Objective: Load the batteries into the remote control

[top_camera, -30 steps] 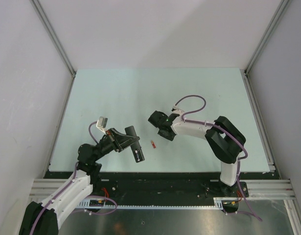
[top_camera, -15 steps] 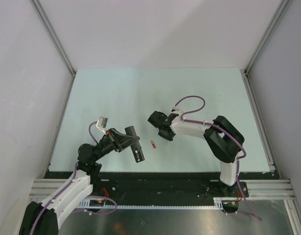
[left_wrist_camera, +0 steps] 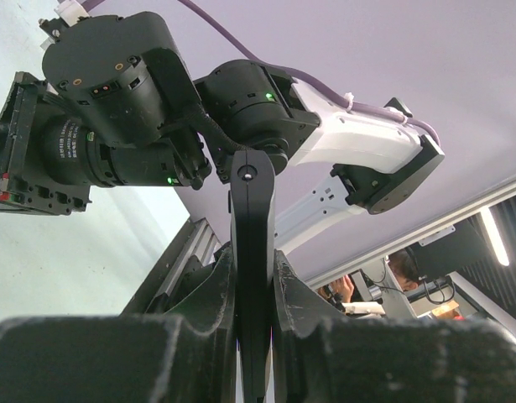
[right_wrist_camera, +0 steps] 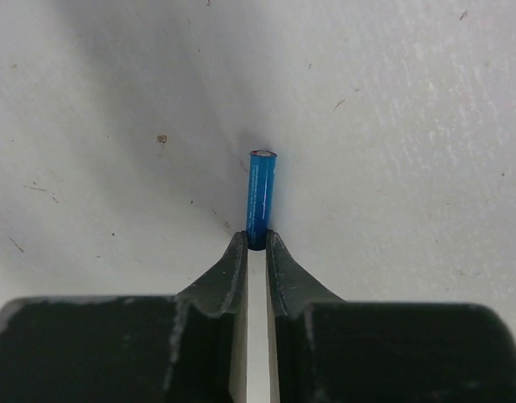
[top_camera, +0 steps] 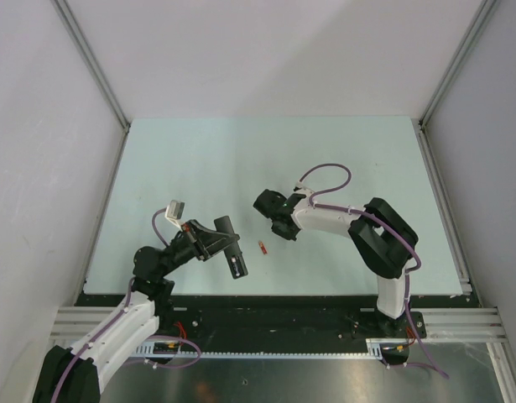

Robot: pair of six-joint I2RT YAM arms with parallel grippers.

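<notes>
Left hand is clamped on the remote control, which sits edge-on between the fingers with its free end angled up toward the right arm. Right hand is narrow, its tips nipping only the near end of the blue battery. That pair sits right of the remote control and a little farther from the arm bases. The red-orange battery lies on the tabletop just right of the remote control's near end, apart from both hands.

Risks as I read them: the pinch is at the very tip, so most of the cell overhangs. It could pivot or squirt out on lift or transfer, then roll. The remote control is held across its thin section, so pushing a cell in could twist it in the grip. The hands are already close to each other, so wrist contact is possible during insertion.

Can see the battery bay in the top view: the cover is off and it is on the face turned up to the camera. Can't tell if the blue battery rests on the tabletop or is raised. Its polarity marks are unreadable. In the top view the right fingertips hide under the wrist. Only these two cells show anywhere.
</notes>
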